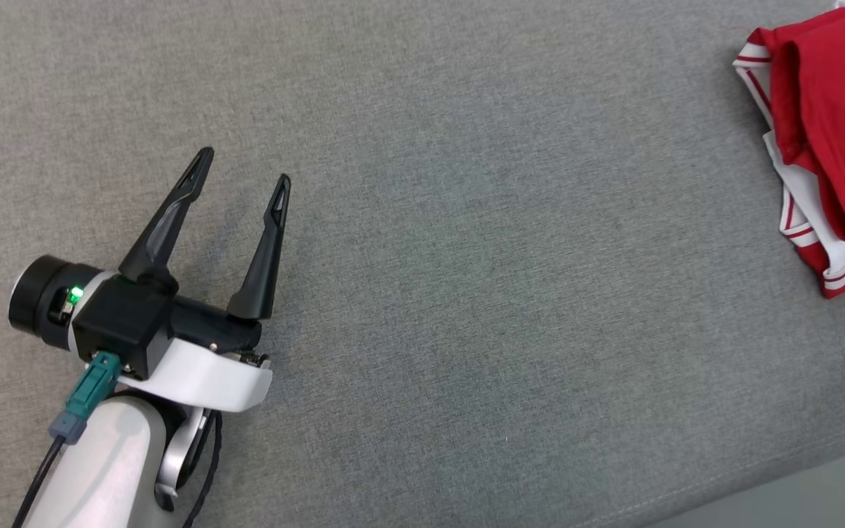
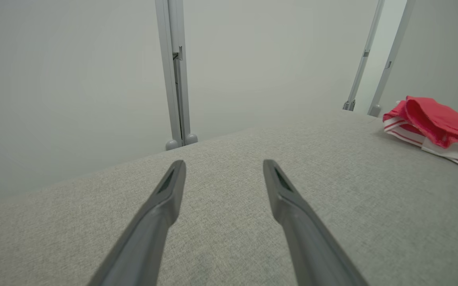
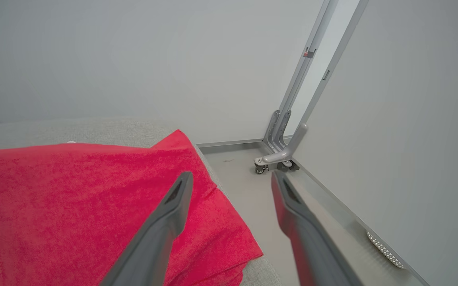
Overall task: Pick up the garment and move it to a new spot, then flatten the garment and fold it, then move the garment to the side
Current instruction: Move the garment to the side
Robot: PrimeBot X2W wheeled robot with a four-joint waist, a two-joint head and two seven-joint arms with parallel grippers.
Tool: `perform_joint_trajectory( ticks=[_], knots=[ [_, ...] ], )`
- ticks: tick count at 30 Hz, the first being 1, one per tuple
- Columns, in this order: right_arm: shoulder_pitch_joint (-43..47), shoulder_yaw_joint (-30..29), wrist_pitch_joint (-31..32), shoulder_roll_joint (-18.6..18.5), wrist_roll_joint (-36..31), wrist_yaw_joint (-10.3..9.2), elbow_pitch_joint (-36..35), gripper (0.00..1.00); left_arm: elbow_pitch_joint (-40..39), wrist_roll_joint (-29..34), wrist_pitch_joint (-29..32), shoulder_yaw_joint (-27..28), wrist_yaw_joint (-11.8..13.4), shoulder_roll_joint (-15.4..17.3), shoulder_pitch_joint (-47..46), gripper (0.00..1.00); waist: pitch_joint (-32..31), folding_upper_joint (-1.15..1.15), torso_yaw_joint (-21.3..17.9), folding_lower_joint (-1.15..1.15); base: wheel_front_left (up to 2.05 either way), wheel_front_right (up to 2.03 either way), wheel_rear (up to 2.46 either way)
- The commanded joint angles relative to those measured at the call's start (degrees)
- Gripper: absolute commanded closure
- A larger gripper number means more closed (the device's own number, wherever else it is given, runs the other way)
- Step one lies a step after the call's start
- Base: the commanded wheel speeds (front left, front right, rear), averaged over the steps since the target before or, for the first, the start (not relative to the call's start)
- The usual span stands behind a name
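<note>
On the grey cloth surface (image 1: 466,220), at the far right side of the head view, the garment (image 1: 833,110) lies as a folded bundle, red with white bands that carry thin red stripes, and the picture edge cuts off part of it. Well apart from it, at the lower left, the left gripper (image 1: 245,164) hangs over the bare cloth with its two dark fingers spread wide and nothing between them. Its own wrist view shows the same: the left gripper (image 2: 224,163) has its fingers apart above the cloth, and the garment (image 2: 435,119) rests far off at the right, with a metal post (image 2: 175,79) standing behind the surface against a pale wall (image 2: 74,79). From the right wrist view, the right gripper (image 3: 231,178) is spread too and holds nothing. One finger crosses in front of the red garment (image 3: 74,198) and the other in front of the floor (image 3: 245,186); whether the first finger touches the garment I cannot tell. The garment reaches close to the corner of the surface, and beyond it a wheeled foot (image 3: 276,159) of a metal frame stands on the floor.
</note>
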Motion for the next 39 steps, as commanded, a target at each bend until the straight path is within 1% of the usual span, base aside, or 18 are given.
perform_joint_trajectory(
  ticks=[1, 5, 9, 14, 19, 24, 29, 33, 39],
  knots=[
    [1.7, -0.8, -0.3, 1.5, -0.4, -0.01, -1.1, 0.00, 0.2, -0.4, -0.5, 0.2, 0.3, 0.2, 1.2, 0.00, -1.3, 0.00, -0.3, 0.00, 0.00, 0.00, 0.00],
    [5.8, -3.1, -0.3, 5.9, -2.5, -0.01, -7.0, 0.00, 1.2, -1.7, -1.1, 1.0, 1.2, -0.3, 2.9, 0.00, -4.5, 0.00, -0.1, 0.00, 0.00, 0.00, 0.00],
    [10.4, -3.8, -0.3, 11.7, -5.0, 0.00, -13.2, 0.00, 2.2, -3.0, -2.2, 1.8, 2.0, -0.9, 5.3, 0.00, -8.0, 0.00, 1.1, 0.00, 0.00, 0.00, 0.00],
    [14.7, -2.0, -0.3, 16.9, -7.3, 0.00, -18.9, 0.00, 3.2, -4.5, -3.0, 2.7, 3.3, -1.8, 8.0, 0.00, -11.7, 0.00, 3.8, 0.00, 0.00, 0.00, 0.00],
    [17.3, 0.6, 0.1, 20.5, -9.1, 0.00, -23.6, 0.00, 4.1, -6.3, -4.4, 4.2, 4.8, -2.8, 10.6, 0.00, -14.7, 0.00, 7.4, 0.00, 0.00, 0.00, 0.00],
    [20.1, 2.8, 2.0, 22.8, -10.6, 0.00, -28.2, 0.00, 5.3, -8.0, -5.6, 6.2, 6.2, -3.5, 13.1, 0.00, -17.5, 0.00, 11.3, 0.00, 0.00, 0.00, 0.00],
    [23.8, 4.7, 4.1, 24.3, -11.7, -0.01, -32.5, 0.00, 6.4, -9.2, -6.6, 8.2, 7.6, -4.0, 16.1, 0.00, -20.6, 0.00, 13.8, 0.00, 0.00, 0.00, 0.00],
    [26.2, 5.1, 5.3, 24.7, -12.0, 0.00, -34.7, 0.00, 6.8, -9.7, -6.8, 8.8, 7.4, -3.4, 17.9, 0.00, -22.1, 0.00, 14.5, 0.00, 0.00, 0.00, 0.00],
    [31.7, 4.5, 7.9, 25.1, -12.4, 0.00, -38.6, 0.00, 7.6, -9.8, -6.1, 8.1, 6.9, -2.6, 20.7, 0.00, -25.4, 0.00, 15.1, 0.00, 0.00, 0.00, 0.00]
  ],
)
